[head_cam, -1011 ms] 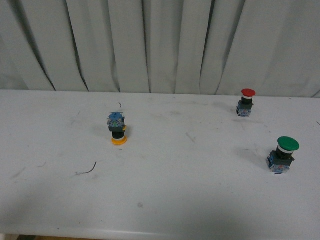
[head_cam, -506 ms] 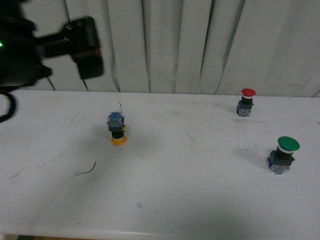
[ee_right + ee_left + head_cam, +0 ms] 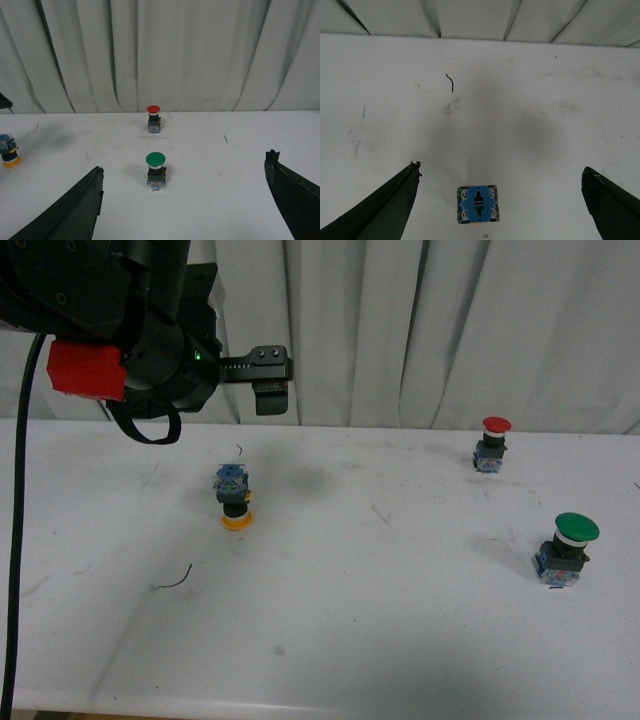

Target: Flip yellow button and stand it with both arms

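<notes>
Approach from above, nothing gripped yet

The yellow button [image 3: 236, 502] stands on the white counter [image 3: 380, 640], left of the middle and the wrong way up. Its yellow cap lies flat on the surface and its blue contact block faces the ceiling, which is why it needs turning over.

The left hand [image 3: 500, 169] hovers over it, released, with its two dark fingers [image 3: 385, 205] spread well apart. In the left wrist view the blue block sits between them, touched by neither. I take that wide spread as room to come down on either side of the block. From the front, the left arm [image 3: 120, 330] fills the upper left, and its hand is raised above the button rather than down at it.

The right hand [image 3: 185, 161] is likewise released and grasps nothing. Its camera looks across at the green button [image 3: 155, 170] and the red button [image 3: 153, 118], both upright on their bases and well apart from the yellow one. My guess is that this hand is placed there to supply the second grip that a flip would need.
</notes>
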